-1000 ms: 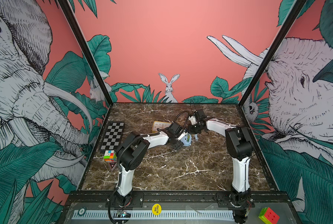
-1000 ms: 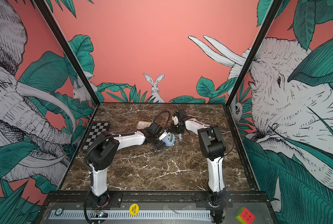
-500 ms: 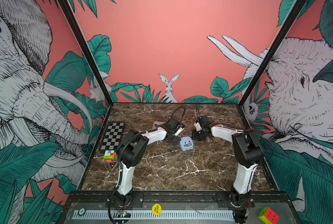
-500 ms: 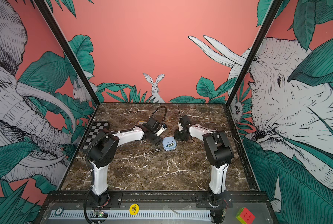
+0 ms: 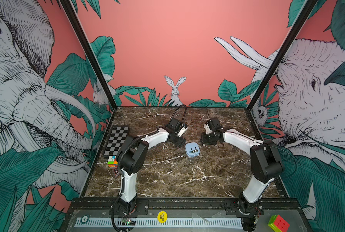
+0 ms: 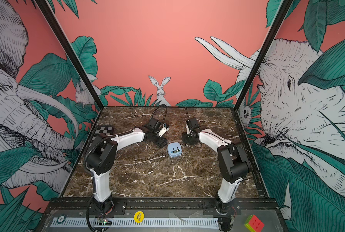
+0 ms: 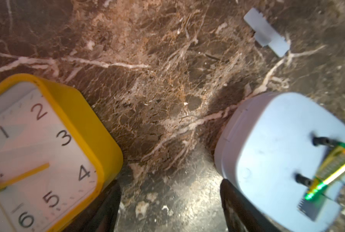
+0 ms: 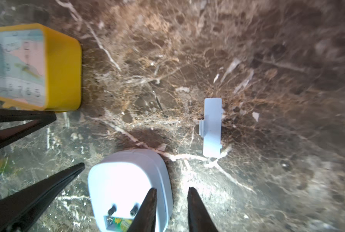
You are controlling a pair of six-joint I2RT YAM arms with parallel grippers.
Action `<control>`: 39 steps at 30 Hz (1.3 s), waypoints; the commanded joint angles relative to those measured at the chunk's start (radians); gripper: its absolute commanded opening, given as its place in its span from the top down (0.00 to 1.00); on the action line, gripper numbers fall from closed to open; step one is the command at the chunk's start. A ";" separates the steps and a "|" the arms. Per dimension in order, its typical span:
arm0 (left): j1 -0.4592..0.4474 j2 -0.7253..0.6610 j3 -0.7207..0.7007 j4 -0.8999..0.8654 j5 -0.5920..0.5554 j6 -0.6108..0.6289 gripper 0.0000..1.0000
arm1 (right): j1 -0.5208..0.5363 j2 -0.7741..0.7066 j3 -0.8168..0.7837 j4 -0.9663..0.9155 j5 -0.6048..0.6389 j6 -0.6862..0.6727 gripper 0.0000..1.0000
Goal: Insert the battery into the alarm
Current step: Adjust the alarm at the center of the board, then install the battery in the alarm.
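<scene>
Alarm (image 5: 192,149): face down on table (image 5: 167,180), compartment uncovered.
Battery (image 7: 332,168): inside alarm; seating we cannot confirm.
Left gripper (image 7: 169,181): wide open, empty, beside alarm.
Right gripper (image 8: 172,189): slightly parted, empty, beside alarm.
Risk, we judge: finger nudges alarm, battery springs loose.

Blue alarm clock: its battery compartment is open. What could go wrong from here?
The battery lies uncovered in the blue alarm clock; a nudge could dislodge it. The battery cover lies flat on the table: hard to pinch. The left gripper, open, could bump the yellow alarm clock beside it.

Coral jungle-mural walls (image 5: 177,50), marble tabletop (image 5: 177,176)
</scene>
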 commanded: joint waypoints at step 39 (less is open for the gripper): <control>0.036 0.167 0.217 -0.354 0.542 -0.233 0.48 | 0.119 -0.015 -0.083 -0.025 -0.154 -0.090 0.94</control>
